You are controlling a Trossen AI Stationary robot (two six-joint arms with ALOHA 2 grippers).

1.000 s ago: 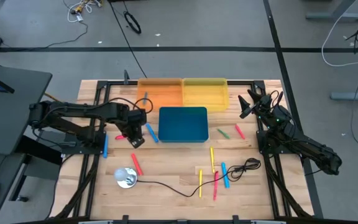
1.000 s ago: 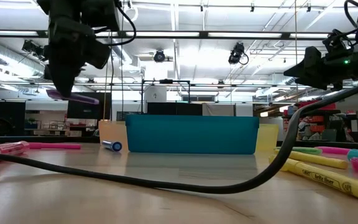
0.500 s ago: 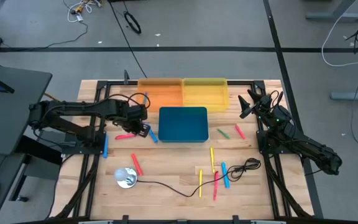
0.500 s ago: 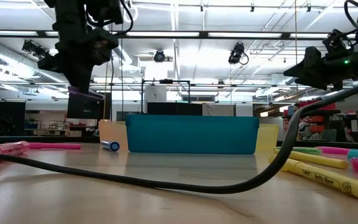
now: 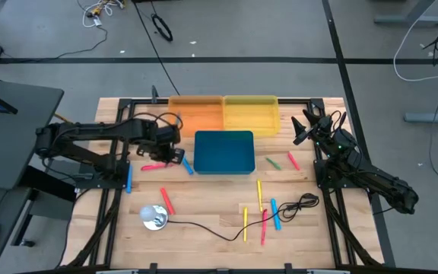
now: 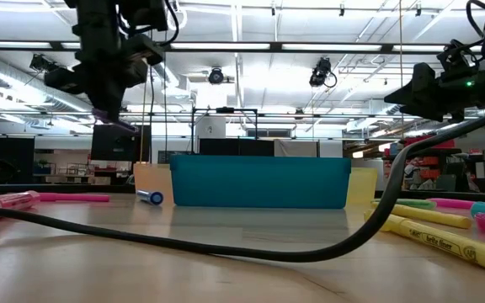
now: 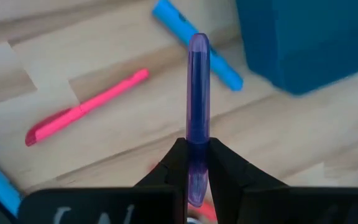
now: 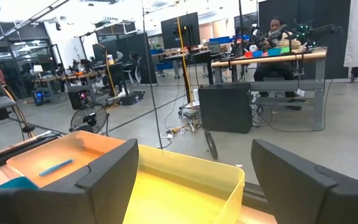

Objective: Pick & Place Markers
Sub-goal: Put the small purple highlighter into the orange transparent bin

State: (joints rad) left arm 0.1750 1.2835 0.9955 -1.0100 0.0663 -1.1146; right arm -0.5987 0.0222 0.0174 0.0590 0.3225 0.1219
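Note:
My left gripper [image 5: 171,149] hangs above the table just left of the blue bin [image 5: 223,152], shut on a purple marker [image 7: 197,93]. In the low view the marker [image 6: 114,123] shows below that gripper [image 6: 108,105], well above the tabletop. Other markers lie flat on the wood: a pink one [image 5: 154,166], a blue one [image 5: 185,163], and a scattered group [image 5: 265,209] to the right. My right gripper [image 5: 304,129] waits open and raised beside the yellow bin [image 5: 251,114]. My left gripper pinches the purple marker between its two fingers near one end [image 7: 196,152]. The marker lies across the fingers, which point down. It is lifted clear of the table and slightly tilted from level.
An orange bin [image 5: 196,114] with a blue marker inside stands next to the yellow bin at the far edge. A thin black cable [image 5: 204,228] runs across the near half from a round silver object [image 5: 153,217]. A blue marker [image 5: 128,179] lies by the left frame rail.
My left gripper, still holding the purple marker, has moved toward the table's far edge and turned about toward the blue bin. In the low view the marker has gone from nearly level to slightly tilted. The right arm has kept still.

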